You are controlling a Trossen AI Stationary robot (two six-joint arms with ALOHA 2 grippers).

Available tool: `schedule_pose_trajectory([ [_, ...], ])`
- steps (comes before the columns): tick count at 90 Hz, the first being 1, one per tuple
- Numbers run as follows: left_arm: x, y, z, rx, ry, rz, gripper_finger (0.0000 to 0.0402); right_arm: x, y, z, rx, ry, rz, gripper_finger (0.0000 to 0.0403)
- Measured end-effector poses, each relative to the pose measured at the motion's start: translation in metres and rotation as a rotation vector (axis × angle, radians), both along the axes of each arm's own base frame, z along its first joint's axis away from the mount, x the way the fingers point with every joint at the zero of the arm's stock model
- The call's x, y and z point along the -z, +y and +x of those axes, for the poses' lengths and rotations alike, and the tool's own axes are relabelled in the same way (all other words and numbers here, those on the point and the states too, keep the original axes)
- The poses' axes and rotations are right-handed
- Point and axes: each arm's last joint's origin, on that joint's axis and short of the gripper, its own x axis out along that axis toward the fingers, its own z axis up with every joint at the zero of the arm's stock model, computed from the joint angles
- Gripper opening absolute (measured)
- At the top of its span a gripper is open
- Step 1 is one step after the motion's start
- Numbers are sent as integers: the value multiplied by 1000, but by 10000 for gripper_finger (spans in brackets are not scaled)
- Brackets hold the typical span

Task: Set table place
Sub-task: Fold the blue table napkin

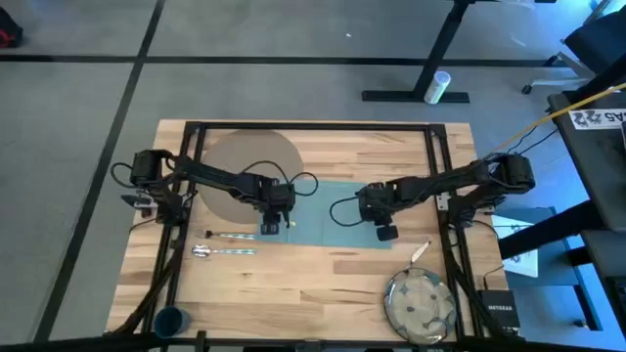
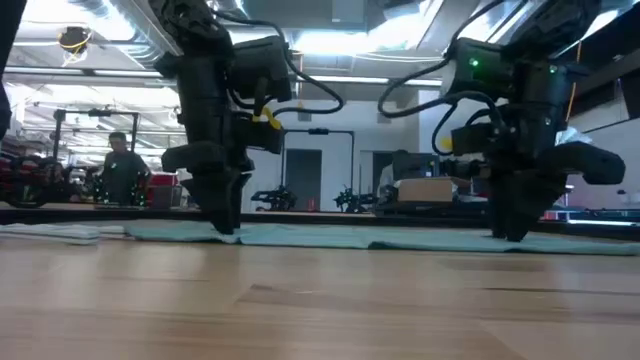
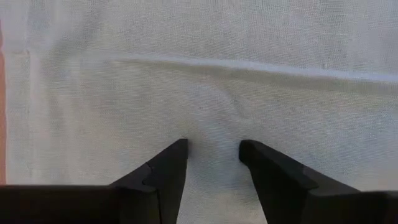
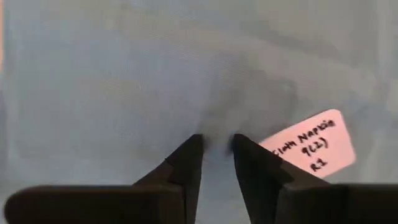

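While both grippers press fingertips, slightly parted, onto the napkin (image 1: 328, 210), holding nothing, placemat (image 1: 240, 171) behind the left gripper (image 1: 274, 227) lies bare; plate (image 1: 419, 301), cup (image 1: 170, 321), cutlery unplaced.

napkin (image 1: 328, 210) lying mid-table (image 1: 323, 284), placemat (image 1: 235, 161) sitting behind-left of it, fork (image 1: 230, 235) and spoon (image 1: 223, 252) lying front-left, cup (image 1: 170, 320) standing at front-left corner, plate (image 1: 421, 303) sitting front-right, knife (image 1: 419, 252) lying just behind plate

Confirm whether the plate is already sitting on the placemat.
No. The plate sits on bare table at the near right, far from the placemat.
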Motion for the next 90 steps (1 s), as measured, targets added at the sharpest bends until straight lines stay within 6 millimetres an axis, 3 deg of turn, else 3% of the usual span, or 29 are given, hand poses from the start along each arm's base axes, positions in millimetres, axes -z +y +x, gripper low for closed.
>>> schedule_pose_trajectory([
  [29,0,0,0,-6,1,-1,157,3,0,1,24,9,0,169],
  [90,1,0,0,-25,2,-7,157,-2,1,-2,38,-8,8,175],
])
